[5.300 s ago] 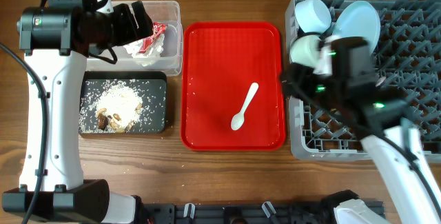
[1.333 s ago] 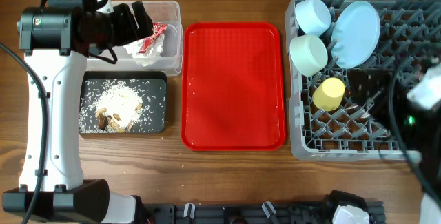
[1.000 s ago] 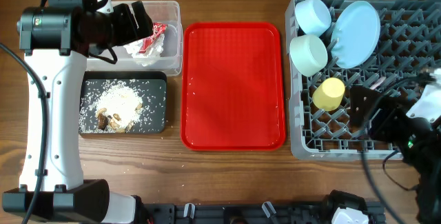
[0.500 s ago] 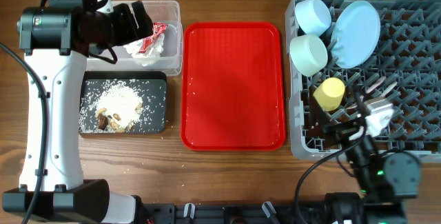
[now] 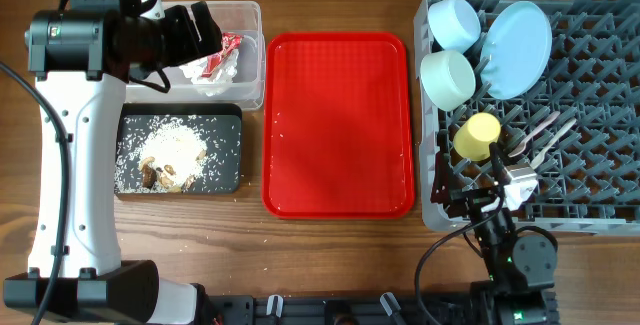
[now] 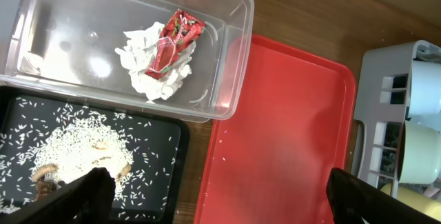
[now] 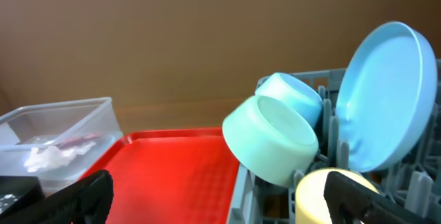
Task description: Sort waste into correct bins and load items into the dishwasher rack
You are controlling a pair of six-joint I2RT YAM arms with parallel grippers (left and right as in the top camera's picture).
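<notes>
The grey dishwasher rack (image 5: 600,95) holds a pale blue plate (image 5: 515,35), two mint bowls (image 5: 452,20) (image 5: 447,77), a yellow cup (image 5: 478,135) and the white spoon and fork (image 5: 540,130). A red wrapper (image 5: 225,50) and a white napkin (image 5: 205,77) lie in the clear tub (image 5: 250,15). Rice scraps (image 5: 175,150) sit in the black tray (image 5: 232,115). My left gripper (image 5: 205,25) (image 6: 220,207) hangs open and empty above the tub. At the rack's front left corner my right gripper (image 5: 470,197) (image 7: 224,203) is low, open and empty, facing the bowls (image 7: 275,141) and plate (image 7: 386,93).
A flat red serving tray (image 5: 340,125) lies between the bins and the rack with nothing on it but a few grains. The right arm is folded at the rack's front left corner. Bare wood runs along the front.
The right arm has drawn back to the rack's front left corner, its gripper empty. The spoon that lay on the red tray earlier is now in the rack. The left arm is still.
</notes>
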